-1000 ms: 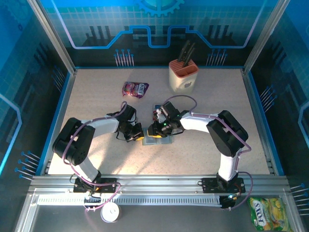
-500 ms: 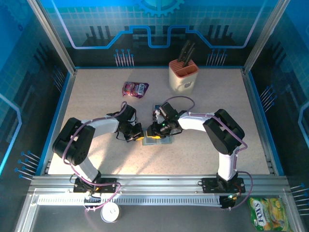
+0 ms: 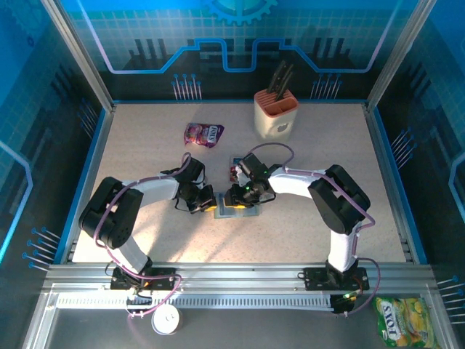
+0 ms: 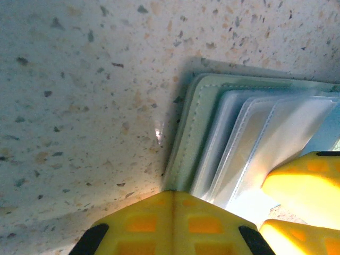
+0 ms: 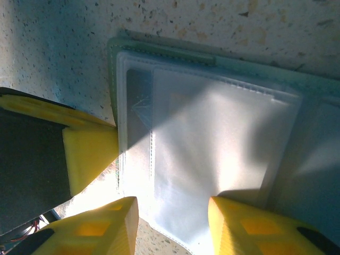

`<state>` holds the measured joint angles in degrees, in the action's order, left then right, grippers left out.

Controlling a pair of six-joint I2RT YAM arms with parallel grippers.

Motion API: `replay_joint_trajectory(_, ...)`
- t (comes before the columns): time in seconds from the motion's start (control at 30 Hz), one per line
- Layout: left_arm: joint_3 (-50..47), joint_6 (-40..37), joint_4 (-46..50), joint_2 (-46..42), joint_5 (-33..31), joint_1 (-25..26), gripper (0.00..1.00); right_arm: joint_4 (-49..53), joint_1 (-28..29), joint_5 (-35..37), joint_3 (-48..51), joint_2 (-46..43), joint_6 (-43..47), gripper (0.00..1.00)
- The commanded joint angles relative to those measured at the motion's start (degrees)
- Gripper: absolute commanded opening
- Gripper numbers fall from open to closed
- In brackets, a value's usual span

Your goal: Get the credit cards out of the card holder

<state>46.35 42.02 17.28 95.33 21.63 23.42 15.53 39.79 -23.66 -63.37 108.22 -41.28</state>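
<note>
Lying open, card holder (image 5: 212,133) edge sits within left end effector grip.

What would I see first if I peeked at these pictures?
Two white robot arms meet in the middle of the table over an open green card holder. The left tool is shut at its edge; the right tool, fingers apart, sits over the clear pockets. Behind stand a beige knife block and a purple snack pouch.
</note>
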Motion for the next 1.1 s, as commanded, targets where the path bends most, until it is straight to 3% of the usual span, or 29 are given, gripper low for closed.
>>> replay_joint_trajectory(0.0, 0.29, -0.26, 3.42, 0.46, -1.06, 0.22, 0.00, -0.77, -0.56, -1.59, 1.89, -1.08, 0.40, 0.41)
replay_joint_trajectory(0.37, 2.88, 2.32, 3.43, -4.28, 1.55, 0.26, 0.07, -15.08, -4.27, -9.56, 9.76, -2.19, -3.90, 0.42)
replay_joint_trajectory(0.77, 3.55, 6.62, -1.89, -1.89, 3.04, 3.51, 0.26, -26.60, -6.86, -15.07, 15.72, -0.71, -7.96, 0.41)
replay_joint_trajectory(1.07, 2.67, 7.44, -3.51, 0.36, 1.58, 4.79, 0.27, -29.06, -7.67, -16.81, 17.37, -0.03, -8.72, 0.41)
